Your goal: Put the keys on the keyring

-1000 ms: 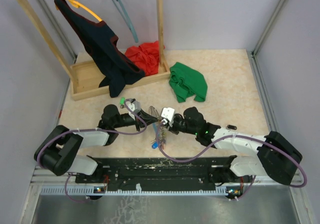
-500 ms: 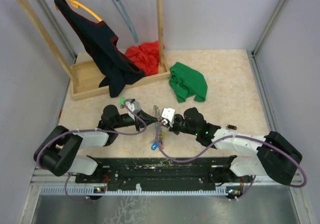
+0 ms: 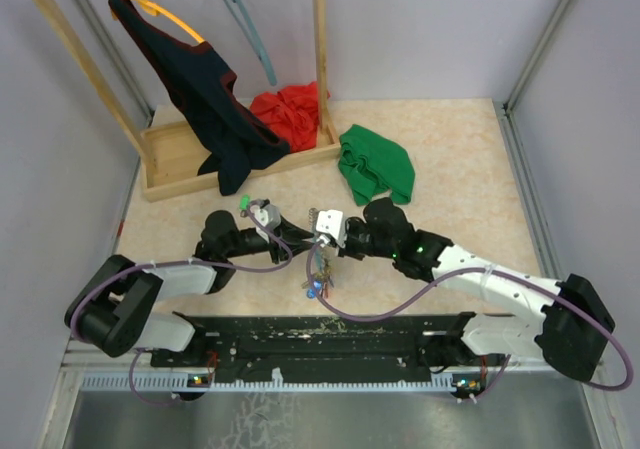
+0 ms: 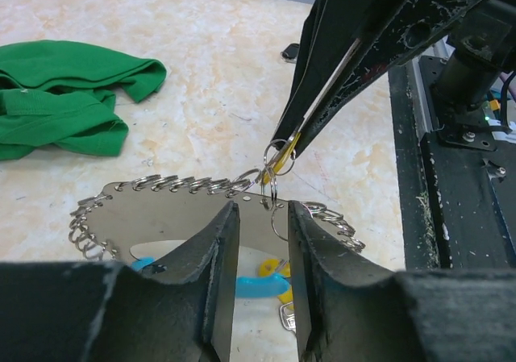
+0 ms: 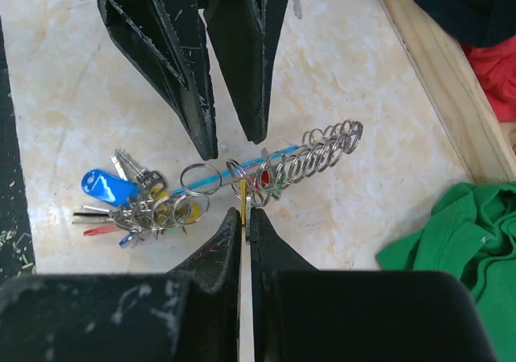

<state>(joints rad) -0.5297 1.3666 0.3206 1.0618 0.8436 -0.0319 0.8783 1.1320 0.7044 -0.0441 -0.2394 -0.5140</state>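
The keyring (image 5: 316,156), silver with a row of small split rings and a light-blue piece (image 4: 260,286), hangs between my two grippers just above the table. A cluster of coloured-tagged keys (image 3: 315,285) dangles from it. My right gripper (image 5: 245,211) is shut on a yellow-tagged key (image 5: 244,193) right at the keyring's small rings. Facing it, my left gripper (image 4: 262,213) has its jaws apart, with the keyring's edge at the tips. A green-tagged key (image 3: 244,204) lies on the table behind the left wrist.
At the back left a wooden rack (image 3: 190,164) carries a dark garment (image 3: 205,89) on a hanger, with a red cloth (image 3: 290,109) on its base. A green cloth (image 3: 376,164) lies behind the grippers. Near the right arm is a small dark object (image 3: 462,255).
The right gripper has closed on the yellow-tagged key and risen slightly. The left gripper's jaws, shut on the keyring before, have parted.
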